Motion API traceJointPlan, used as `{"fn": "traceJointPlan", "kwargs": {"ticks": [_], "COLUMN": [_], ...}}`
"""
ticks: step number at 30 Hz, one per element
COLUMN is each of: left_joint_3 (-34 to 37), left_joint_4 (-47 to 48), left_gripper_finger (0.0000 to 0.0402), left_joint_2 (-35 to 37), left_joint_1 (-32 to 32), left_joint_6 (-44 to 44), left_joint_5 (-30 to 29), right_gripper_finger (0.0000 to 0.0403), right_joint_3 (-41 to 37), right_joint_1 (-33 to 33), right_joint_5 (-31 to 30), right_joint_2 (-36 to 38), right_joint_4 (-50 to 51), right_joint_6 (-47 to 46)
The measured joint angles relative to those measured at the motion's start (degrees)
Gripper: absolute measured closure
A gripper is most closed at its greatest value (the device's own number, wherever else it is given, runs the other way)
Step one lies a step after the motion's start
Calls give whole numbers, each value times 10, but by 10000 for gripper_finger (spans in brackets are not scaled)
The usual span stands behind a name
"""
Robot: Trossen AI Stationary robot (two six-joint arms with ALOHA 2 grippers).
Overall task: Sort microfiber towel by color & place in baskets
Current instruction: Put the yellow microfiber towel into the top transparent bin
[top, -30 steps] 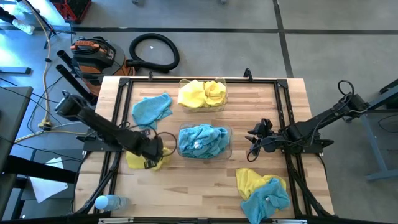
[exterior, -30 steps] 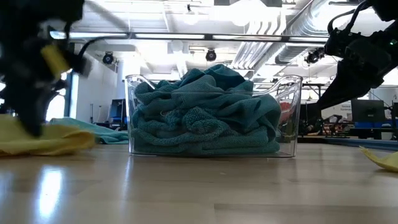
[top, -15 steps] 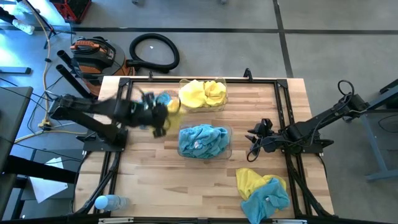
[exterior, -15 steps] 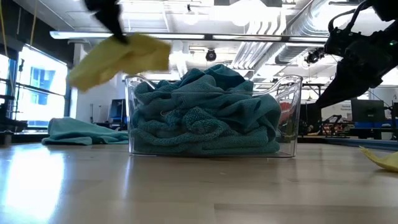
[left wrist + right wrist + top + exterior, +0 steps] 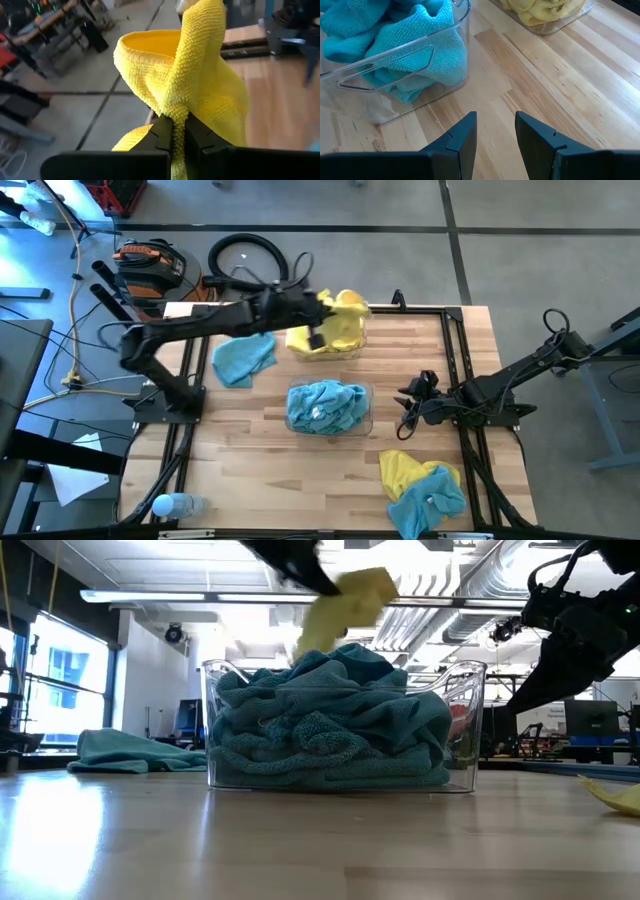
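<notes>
My left gripper (image 5: 322, 308) is up in the air over the far basket (image 5: 357, 346), which holds yellow towels, and it is shut on a yellow microfiber towel (image 5: 200, 75); the low view shows that towel (image 5: 345, 602) high above the table. The near basket (image 5: 366, 412) is full of blue towels. A loose blue towel (image 5: 243, 358) lies flat on the table left of the far basket. A yellow towel (image 5: 402, 468) and a blue towel (image 5: 432, 498) lie together at the near right. My right gripper (image 5: 495, 132) waits open, low, right of the near basket. My left gripper pinches a bunched fold of the yellow towel (image 5: 178, 111) between its two fingers (image 5: 161, 134). How many layers it has, I cannot tell. The towel is lifted clear of the table and billows out beyond the fingertips, above the far basket.
A clear water bottle (image 5: 170, 505) lies at the table's near left corner. A black metal frame (image 5: 300, 310) runs around the tabletop. Bare wood lies between the near basket and the table's near edge.
My left gripper has risen from the table left of the near basket and swung toward the far edge and the right, tipping up toward level. The yellow towel it carries has been lifted clear of the table and now hangs over the far basket.
</notes>
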State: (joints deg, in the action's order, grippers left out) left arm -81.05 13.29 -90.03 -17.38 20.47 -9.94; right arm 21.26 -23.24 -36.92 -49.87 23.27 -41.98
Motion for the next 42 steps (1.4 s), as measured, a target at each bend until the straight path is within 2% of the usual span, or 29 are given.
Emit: {"fn": "traceJointPlan", "kwargs": {"ticks": [4, 8, 10, 16, 19, 30, 34, 42], "left_joint_3": [-21, -43, -43, -43, -43, -44, -44, -43], "left_joint_4": [-123, -158, -140, 3, 35, 33, 34, 39], "left_gripper_finger": [401, 400, 400, 399, 399, 396, 372, 286], "left_joint_2": [-82, -147, -171, -218, -231, -277, -277, -268], "left_joint_1": [-19, -33, -39, -59, -61, -58, -58, -57], "left_joint_6": [16, 5, 1, -24, -35, -57, -79, -56], "left_joint_5": [20, 22, 21, 17, 18, 14, 6, 1], "right_gripper_finger": [272, 272, 272, 272, 272, 272, 272, 272], "right_joint_3": [0, 0, 0, 0, 0, 0, 0, 0], "right_joint_1": [0, 0, 0, 0, 0, 0, 0, 0], "right_joint_5": [0, 0, 1, 8, 8, 8, 8, 8], "right_joint_2": [0, 0, 0, 0, 0, 0, 0, 0], "right_joint_4": [0, 2, 3, 4, 4, 4, 8, 13], "right_joint_6": [0, 0, 0, -5, -6, -6, -6, -6]}}
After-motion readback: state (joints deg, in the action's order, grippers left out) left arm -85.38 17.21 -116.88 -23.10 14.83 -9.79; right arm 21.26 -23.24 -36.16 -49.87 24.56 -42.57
